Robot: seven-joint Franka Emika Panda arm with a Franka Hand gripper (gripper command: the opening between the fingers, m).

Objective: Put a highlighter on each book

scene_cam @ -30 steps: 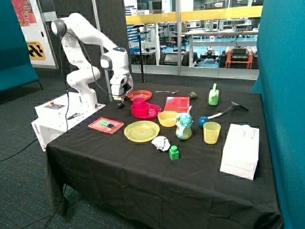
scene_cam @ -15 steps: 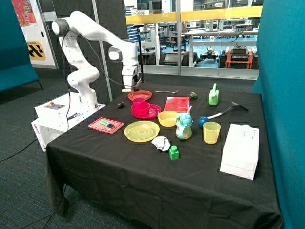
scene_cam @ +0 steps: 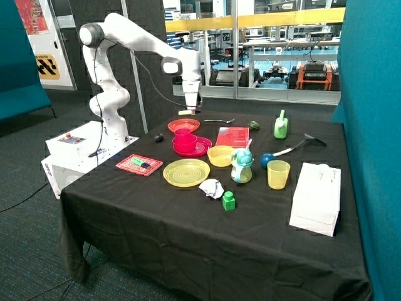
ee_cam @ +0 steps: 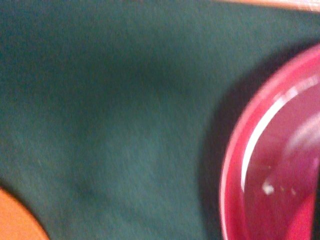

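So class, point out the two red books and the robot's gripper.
near red book [scene_cam: 138, 165], outside view, centre of its cover, a highlighter already lying there.
far red book [scene_cam: 232, 136], outside view, middle of its bare cover.
gripper [scene_cam: 190, 111], outside view, fingertips carrying a highlighter.

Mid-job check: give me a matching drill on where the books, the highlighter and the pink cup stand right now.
Things:
1. flat red patterned book beside the round yellow plate
2. flat red patterned book behind the yellow bowl
3. pale stick-shaped highlighter
4. pink plastic cup

States:
A. stands on the pink plate
B. cover bare
C. held in the air by the end effector, over the orange-red plate
D. has a small green marker lying on it

Pairs: 1-D, 2-B, 3-C, 4-A
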